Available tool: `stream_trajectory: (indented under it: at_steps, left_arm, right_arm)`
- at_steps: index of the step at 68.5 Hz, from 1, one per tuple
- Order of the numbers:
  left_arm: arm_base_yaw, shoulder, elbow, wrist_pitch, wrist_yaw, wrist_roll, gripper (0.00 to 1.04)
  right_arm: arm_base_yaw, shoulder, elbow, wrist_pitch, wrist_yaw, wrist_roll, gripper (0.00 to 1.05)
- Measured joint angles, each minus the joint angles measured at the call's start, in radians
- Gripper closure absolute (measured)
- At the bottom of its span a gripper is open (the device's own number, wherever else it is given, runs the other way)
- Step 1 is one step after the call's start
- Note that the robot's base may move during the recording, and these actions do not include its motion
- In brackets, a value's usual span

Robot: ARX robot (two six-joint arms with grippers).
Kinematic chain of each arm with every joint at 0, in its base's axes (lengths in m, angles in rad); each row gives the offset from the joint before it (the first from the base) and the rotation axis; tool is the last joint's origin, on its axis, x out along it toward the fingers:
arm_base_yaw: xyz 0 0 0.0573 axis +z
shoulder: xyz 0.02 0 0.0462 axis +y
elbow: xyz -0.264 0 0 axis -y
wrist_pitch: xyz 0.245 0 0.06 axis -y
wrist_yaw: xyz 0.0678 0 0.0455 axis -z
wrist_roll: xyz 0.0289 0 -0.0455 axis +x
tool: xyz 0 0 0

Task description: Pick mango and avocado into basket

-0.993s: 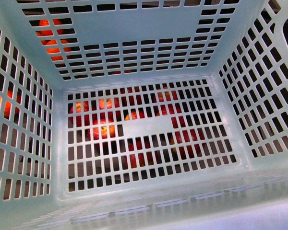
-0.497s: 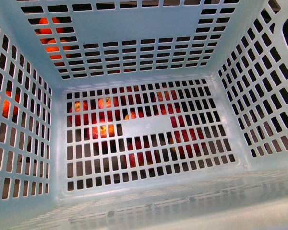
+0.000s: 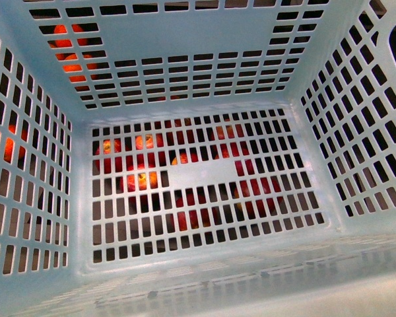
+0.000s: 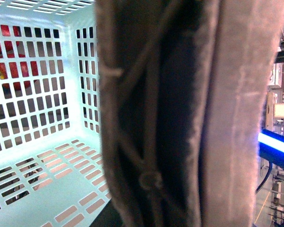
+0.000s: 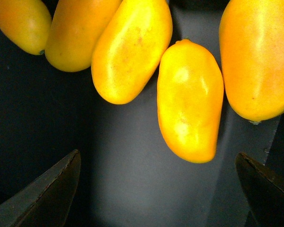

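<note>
While the front view looks straight down into the basket point(image 3: 185, 33), its light teal lattice fills the whole frame for you. Through the slots of its left wall, orange fruit point(image 3: 3, 146) glows from outside. Through the floor slots in the middle, red apples point(image 3: 140, 179) show underneath. Its right wall is lattice with darkness behind it.

On the left wrist view, you first meet the basket's slotted wall and floor, with red fruit visible through the floor. Next comes a brown handle point(image 4: 227, 118), blurred and very close to the lens, standing upright. Past it a bright blue light strip point(image 4: 277, 144) shines against a cluttered background. No finger of the left gripper can be made out, so you cannot tell whether it is spread or closed, or whether it holds anything.

On the right wrist view, the right gripper point(image 5: 158, 189) is spread wide and holds nothing. Only its two dark fingertips point(image 5: 52, 189) show, well apart. Ahead of the gap between them lies the mango point(image 5: 189, 101), bright yellow, on a dark grey surface point(image 5: 123, 165), untouched by either fingertip. Other mangoes point(image 5: 130, 47) lie on both sides of it, the nearest close against its far end.
</note>
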State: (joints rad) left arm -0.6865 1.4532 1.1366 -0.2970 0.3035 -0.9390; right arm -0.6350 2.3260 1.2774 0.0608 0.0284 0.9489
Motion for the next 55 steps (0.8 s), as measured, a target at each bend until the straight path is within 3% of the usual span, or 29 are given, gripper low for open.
stream_trajectory:
  at_steps: [55]
  left_arm:
    - [0.000,0.000,0.000,0.000,0.001,0.000,0.91]
  right_arm:
    - [0.014,0.272,0.378,-0.148,0.051,0.051,0.09]
